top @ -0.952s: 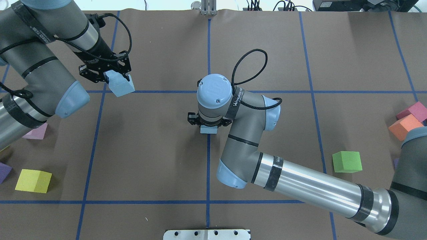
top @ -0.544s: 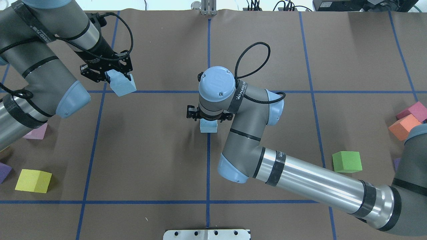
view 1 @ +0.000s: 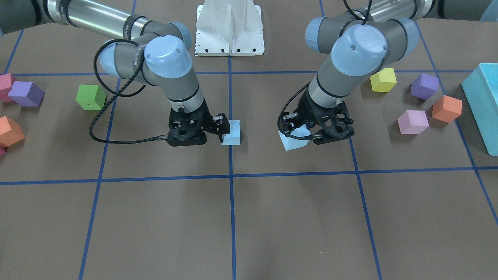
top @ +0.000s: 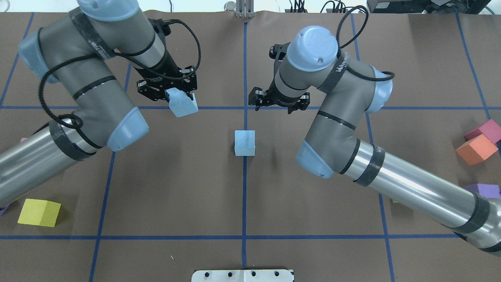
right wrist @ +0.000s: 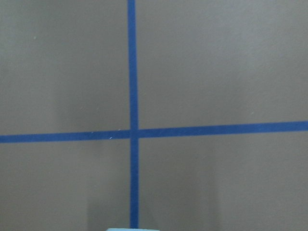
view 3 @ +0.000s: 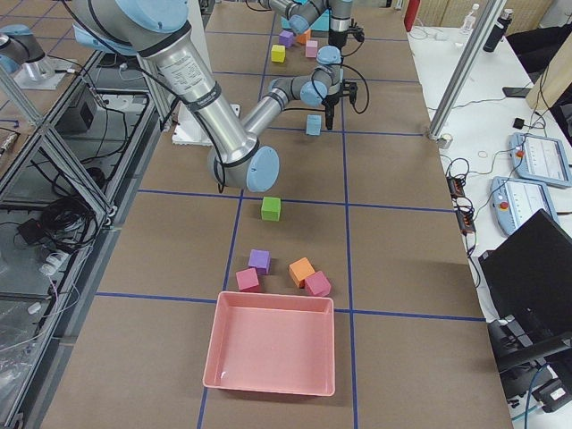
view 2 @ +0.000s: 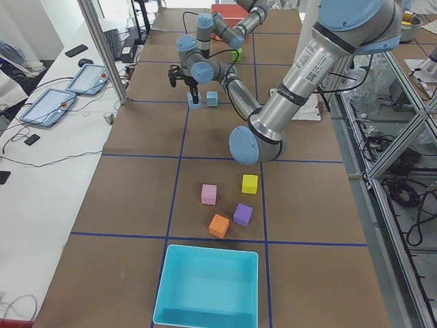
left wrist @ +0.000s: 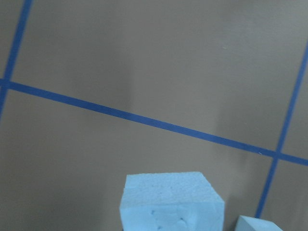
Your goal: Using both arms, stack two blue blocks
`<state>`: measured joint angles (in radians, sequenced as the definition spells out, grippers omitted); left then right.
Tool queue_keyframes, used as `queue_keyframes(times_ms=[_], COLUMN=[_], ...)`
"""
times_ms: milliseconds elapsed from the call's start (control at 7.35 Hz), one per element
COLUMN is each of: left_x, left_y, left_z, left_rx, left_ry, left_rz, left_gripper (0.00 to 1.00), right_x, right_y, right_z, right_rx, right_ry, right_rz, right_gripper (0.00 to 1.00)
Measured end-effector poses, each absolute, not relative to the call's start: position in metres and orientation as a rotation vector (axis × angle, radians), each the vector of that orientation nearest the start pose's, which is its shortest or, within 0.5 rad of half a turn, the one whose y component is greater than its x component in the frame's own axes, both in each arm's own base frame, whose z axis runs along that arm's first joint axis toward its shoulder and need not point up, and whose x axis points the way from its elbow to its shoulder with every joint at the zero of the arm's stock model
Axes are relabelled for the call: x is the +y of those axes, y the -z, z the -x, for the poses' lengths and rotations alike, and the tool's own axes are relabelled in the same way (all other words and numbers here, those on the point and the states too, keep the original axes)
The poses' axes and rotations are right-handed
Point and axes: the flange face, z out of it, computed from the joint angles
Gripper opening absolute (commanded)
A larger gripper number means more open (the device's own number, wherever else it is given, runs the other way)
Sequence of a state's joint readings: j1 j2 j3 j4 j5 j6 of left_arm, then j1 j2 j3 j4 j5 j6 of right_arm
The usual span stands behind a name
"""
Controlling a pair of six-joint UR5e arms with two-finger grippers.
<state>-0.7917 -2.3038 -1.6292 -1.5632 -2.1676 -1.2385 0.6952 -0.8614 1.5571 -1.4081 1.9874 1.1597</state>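
Note:
One pale blue block (top: 244, 141) sits alone on the table's centre line; it also shows in the front view (view 1: 232, 134). My right gripper (top: 278, 103) is open and empty, lifted off that block and beyond it on the far side. My left gripper (top: 178, 98) is shut on the second pale blue block (top: 183, 105), held tilted above the table, left of the resting block. In the front view this held block (view 1: 292, 142) hangs under the left gripper (view 1: 307, 130). The left wrist view shows the held block (left wrist: 171, 202) and a corner of the other block (left wrist: 252, 224).
A yellow cube (top: 38, 212) lies at the near left. Orange (top: 475, 149), magenta (top: 485, 131) and purple (top: 487, 191) cubes lie at the right edge. A green cube (view 1: 90, 97) lies by the right arm. A large turquoise box (view 1: 482, 101) stands at the left end, a pink tray (view 3: 273, 353) at the right end.
My right gripper has let go of the blue block at the centre and pulled up and away to the far side. My left arm has carried its blue block rightward toward the centre.

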Motion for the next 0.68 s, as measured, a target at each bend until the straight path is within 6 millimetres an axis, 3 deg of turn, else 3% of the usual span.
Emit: queue_keyframes(times_ms=[136, 408, 680], left_x=[-0.538, -0.519, -0.502], left_y=[-0.161, -0.125, -0.121], left_z=[-0.456, -0.505, -0.540], left_rx=[0.947, 0.933, 0.892], left_ry=[0.157, 0.054, -0.055], left_rz=[0.038, -0.057, -0.131], left_gripper=[0.49, 0.49, 0.49], right_x=[-0.539, -0.553, -0.560], right_y=[-0.232, -0.256, -0.278], right_z=[0.462, 0.433, 0.417], right_rx=[-0.919, -0.903, -0.883], right_ry=[-0.073, -0.067, -0.068], right_rz=[-0.121, -0.123, -0.119], right_gripper=[1.00, 1.00, 1.00])
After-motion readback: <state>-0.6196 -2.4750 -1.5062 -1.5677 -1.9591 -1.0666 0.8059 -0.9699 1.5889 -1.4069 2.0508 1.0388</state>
